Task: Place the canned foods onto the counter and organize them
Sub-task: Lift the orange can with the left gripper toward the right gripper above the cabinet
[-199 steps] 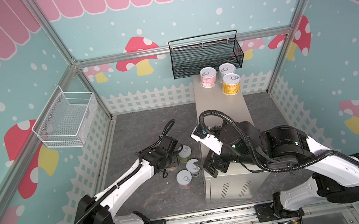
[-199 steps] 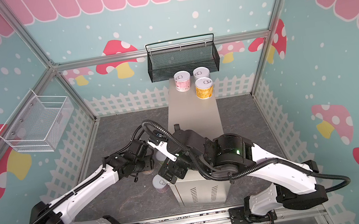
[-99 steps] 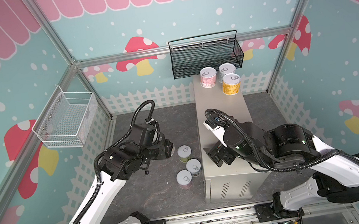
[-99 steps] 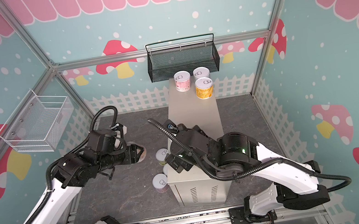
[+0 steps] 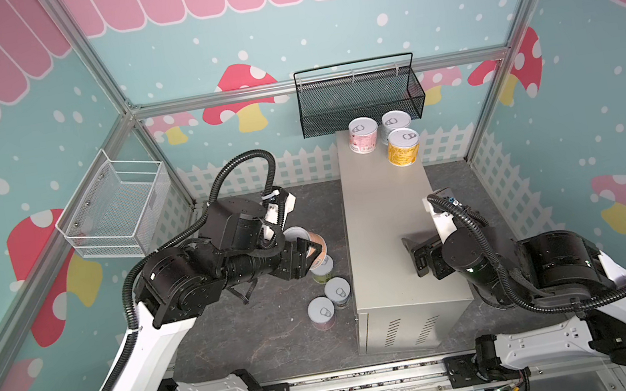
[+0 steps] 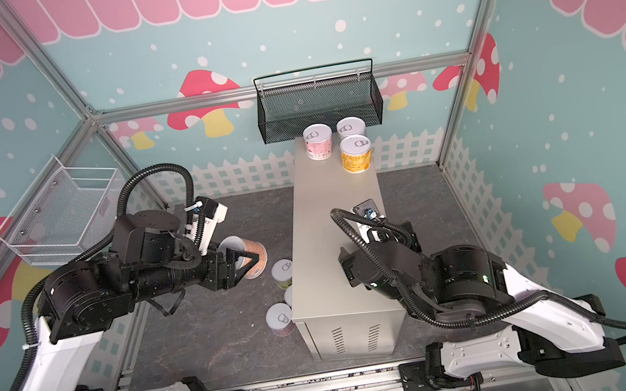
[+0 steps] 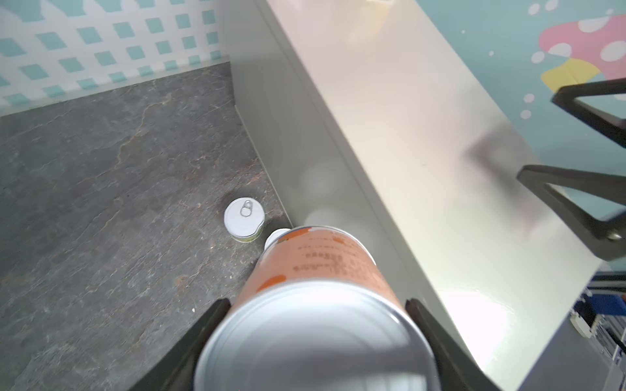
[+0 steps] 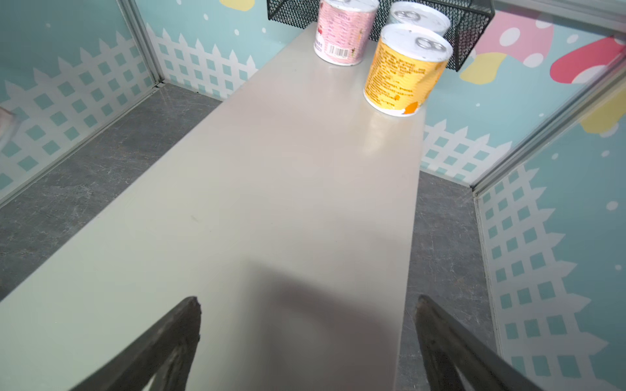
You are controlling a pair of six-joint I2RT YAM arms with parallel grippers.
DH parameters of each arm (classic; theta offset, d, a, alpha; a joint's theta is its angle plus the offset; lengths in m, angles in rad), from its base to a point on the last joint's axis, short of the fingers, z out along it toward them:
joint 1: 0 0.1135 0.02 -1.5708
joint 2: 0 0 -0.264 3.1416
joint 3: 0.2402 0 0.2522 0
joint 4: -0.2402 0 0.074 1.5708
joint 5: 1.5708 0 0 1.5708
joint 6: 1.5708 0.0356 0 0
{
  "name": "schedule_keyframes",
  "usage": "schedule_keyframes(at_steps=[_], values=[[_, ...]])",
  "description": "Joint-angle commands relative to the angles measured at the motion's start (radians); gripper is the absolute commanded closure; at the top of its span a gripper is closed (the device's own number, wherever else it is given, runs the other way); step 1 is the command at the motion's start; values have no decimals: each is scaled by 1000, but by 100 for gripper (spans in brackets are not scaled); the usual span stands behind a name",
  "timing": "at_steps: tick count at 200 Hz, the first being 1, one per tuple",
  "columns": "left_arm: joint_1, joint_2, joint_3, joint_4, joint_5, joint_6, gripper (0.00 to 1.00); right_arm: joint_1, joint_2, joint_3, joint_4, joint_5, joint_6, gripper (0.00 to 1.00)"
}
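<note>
L hand (image 5: 310, 250) clamped on orange-label can (image 5: 315, 241), jaws narrowed onto its sides. Can is tipped over sideways, plain end facing the wrist cam (image 7: 315, 270). It's up off the floor, partly over the green-label can (image 5: 322, 271), and left of the bench (image 5: 381, 215), not above its top.

R hand (image 5: 417, 254) has jaws spread wide w/ nothing between them. It hovers over the near half of the bench top; wrist view shows both fingers apart w/ bare bench surface (image 8: 271, 203) between.

On the bench, far end, right under the black mesh basket (image 5: 359, 97): pink can (image 5: 363, 136), white can (image 5: 396, 122), yellow can (image 5: 403, 148). All upright, pull-tab lids up, bunched close together. Yellow one sits nearest the R edge.

On the dark floor (image 5: 261, 338), hard by the bench's L side: green-label can, a second can (image 5: 337, 291) and a pinkish-label can (image 5: 321, 313), all upright, in a loose row. Second can's label colour can't be made out.
</note>
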Motion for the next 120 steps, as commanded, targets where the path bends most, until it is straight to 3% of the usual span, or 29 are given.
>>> schedule_keyframes(at_steps=[1, 48, 120], values=[[-57, 43, 90, -18, -19, 35, 40, -6, -31, -48, -31, -14, 90, 1], [-191, 198, 296, -105, -127, 39, 40, -5, -66, -110, -45, -43, 140, 1], [-275, 431, 559, -236, -207, 56, 41, -6, -129, -163, -29, -75, 156, 1]])
